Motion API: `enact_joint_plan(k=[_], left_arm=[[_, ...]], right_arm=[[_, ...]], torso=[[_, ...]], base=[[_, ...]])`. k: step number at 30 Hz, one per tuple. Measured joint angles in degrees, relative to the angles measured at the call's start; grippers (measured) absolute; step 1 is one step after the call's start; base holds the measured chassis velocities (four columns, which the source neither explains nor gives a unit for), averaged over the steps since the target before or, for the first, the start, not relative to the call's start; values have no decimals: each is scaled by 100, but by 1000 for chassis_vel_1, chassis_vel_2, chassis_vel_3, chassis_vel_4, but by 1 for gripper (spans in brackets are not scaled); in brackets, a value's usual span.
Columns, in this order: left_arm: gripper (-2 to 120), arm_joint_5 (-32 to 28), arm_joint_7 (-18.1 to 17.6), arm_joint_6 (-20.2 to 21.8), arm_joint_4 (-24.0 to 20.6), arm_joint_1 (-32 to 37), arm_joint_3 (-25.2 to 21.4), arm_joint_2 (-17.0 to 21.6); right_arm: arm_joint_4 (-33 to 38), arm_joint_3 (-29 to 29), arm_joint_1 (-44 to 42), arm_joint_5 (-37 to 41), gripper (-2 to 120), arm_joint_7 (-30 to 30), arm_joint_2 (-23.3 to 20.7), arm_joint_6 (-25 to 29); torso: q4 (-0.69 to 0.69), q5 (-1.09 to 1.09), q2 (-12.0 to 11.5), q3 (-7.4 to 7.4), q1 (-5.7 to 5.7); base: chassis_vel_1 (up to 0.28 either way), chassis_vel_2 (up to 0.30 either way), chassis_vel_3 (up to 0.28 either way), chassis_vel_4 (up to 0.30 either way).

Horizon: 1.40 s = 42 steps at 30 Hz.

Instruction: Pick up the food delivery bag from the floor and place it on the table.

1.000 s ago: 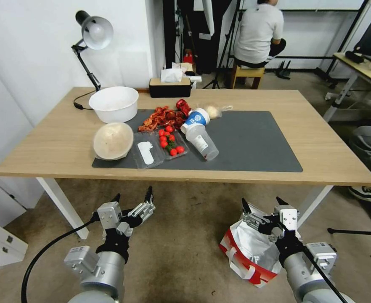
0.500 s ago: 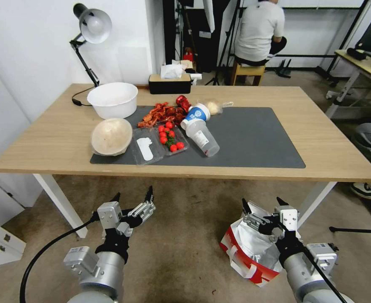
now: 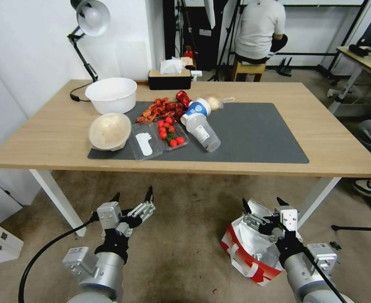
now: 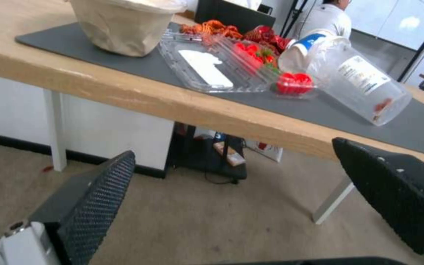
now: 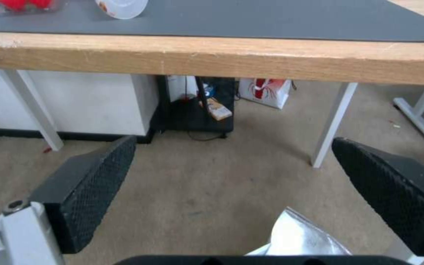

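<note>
A wood counter (image 3: 320, 139) with a grey mat (image 3: 257, 134) spans the frame's middle above stained carpet floor (image 3: 185, 252). Lower right, the bag (image 3: 246, 248) sits on that floor, foil mouth just under my spread right tool (image 3: 264, 205); my left tool (image 3: 133, 195), also spread, hangs empty lower left.

Counter (image 3: 328, 143): light wood, matt, grain visible along front edge; white painted legs. Mat (image 3: 257, 134) on it: dark grey, smooth, matt. Floor (image 3: 185, 252): carpet-like, rough, brownish-grey, stained. Food delivery bag (image 3: 246, 248), lower right of head view: paper-like white and red outside, crinkled shiny silver foil lining. Cup (image 3: 203, 134) lying at mat centre: clear glossy plastic. Left hand (image 3: 133, 196) and right hand (image 3: 264, 203): brushed grey metal bodies, black textured fingers (image 4: 99, 191).
</note>
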Motion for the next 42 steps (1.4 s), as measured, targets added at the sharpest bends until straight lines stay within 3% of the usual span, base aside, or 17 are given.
enact_joint_plan(k=[42], left_arm=[[100,153,87,-35,-86,86,9,-31]], right_arm=[[104,25,-97,42,100,10,-30,11]], torso=[[0,0,-1020,-599,-423]], base=[[0,0,0,0]])
